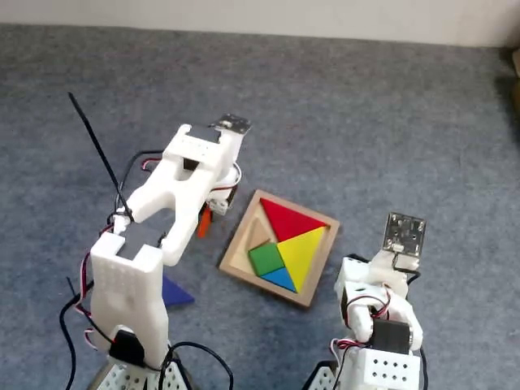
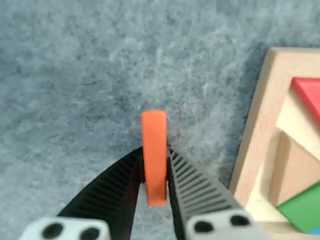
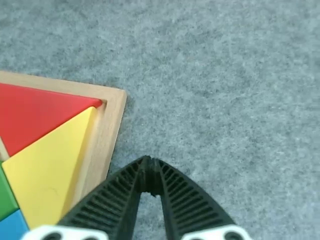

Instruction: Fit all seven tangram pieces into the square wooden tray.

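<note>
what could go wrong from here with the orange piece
1. The orange piece is pinched on edge in the left gripper, so it may drop tilted or catch the tray's rim rather than lie flat.
2. The dark blue piece lies on the carpet right beside the left arm, which probably makes it an awkward reach.

Grey carpet (image 1: 366,122) — wooden tray (image 1: 236,238) at centre, dark blue triangle (image 1: 173,292) lying apart from it

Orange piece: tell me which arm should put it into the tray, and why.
Left. The left gripper is shut on the orange piece, right beside the wooden tray. The right gripper is shut on nothing, on the tray's other side.
</note>
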Controlling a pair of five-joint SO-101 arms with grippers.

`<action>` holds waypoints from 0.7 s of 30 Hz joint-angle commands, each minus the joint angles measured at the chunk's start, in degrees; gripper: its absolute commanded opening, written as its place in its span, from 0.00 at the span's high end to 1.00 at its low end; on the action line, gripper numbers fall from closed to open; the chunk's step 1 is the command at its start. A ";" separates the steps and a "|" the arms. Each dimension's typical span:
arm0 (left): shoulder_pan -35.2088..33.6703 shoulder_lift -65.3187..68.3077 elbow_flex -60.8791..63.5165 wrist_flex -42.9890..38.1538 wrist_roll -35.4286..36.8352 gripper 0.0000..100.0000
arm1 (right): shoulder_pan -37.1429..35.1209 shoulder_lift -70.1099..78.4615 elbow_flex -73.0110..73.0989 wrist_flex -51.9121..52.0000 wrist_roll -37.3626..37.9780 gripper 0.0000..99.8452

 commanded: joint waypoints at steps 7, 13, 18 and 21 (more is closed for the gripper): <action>9.80 -0.48 -10.77 6.77 1.76 1.00 | 0.75 -0.48 5.67 0.22 -0.09 1.00; 13.67 -0.48 -14.11 8.18 6.86 1.00 | 0.75 -0.57 5.67 0.22 -0.09 1.00; 16.22 0.04 -13.85 8.09 8.00 1.00 | 0.75 -0.57 5.67 0.22 -0.09 1.00; 17.71 0.13 -12.44 7.74 8.00 1.00 | 0.75 -0.57 5.67 0.22 -0.09 1.00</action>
